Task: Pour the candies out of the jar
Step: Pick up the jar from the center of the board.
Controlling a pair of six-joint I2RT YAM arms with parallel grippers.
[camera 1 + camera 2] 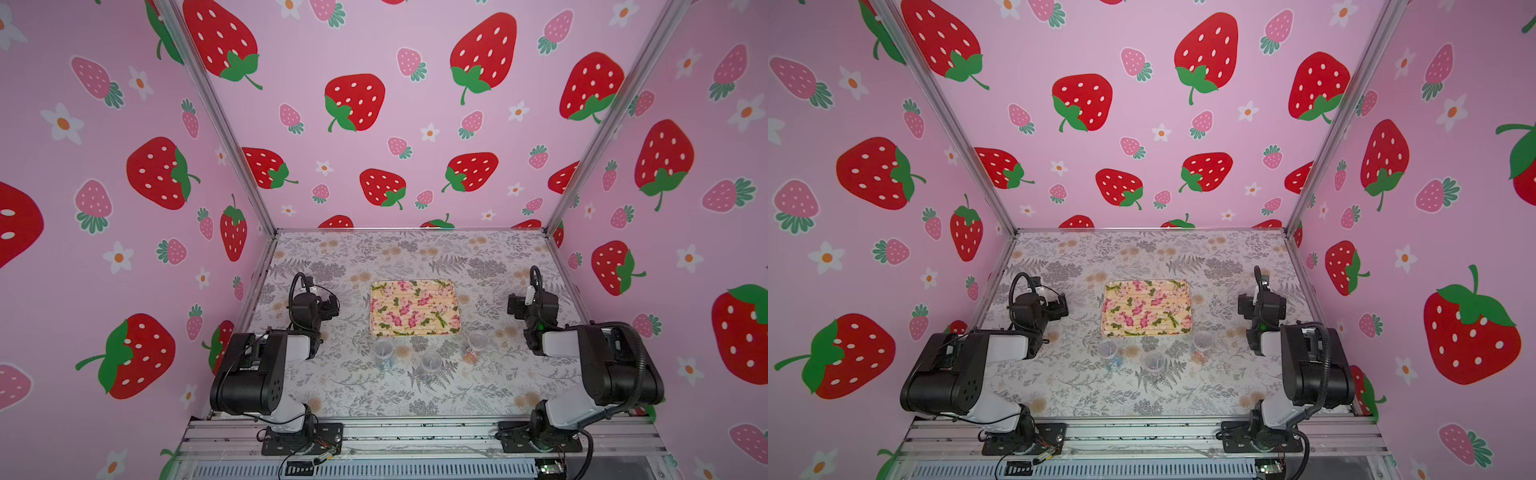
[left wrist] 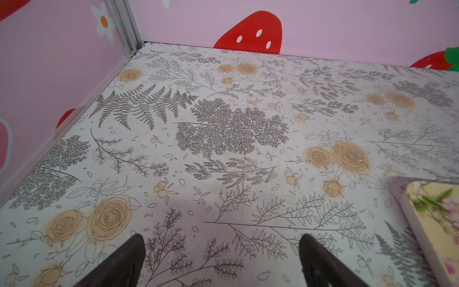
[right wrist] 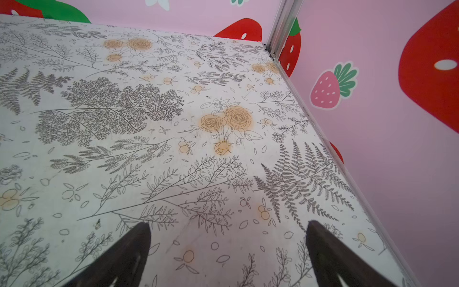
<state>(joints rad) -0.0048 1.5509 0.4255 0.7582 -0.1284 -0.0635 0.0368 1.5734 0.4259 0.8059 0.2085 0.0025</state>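
Nothing is poured yet: the candies [image 1: 471, 357] lie inside three upright clear jars [image 1: 431, 362] at 6 o'clock of the bare floral tray [image 1: 415, 309]. The left pincer [image 2: 221, 248] at 9 o'clock and the right pincer [image 3: 227, 236] at 3 o'clock gape wide, empty.

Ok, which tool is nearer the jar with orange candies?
Right. The right tool sits behind and right of that jar; the left tool is left of the tray, farther off.
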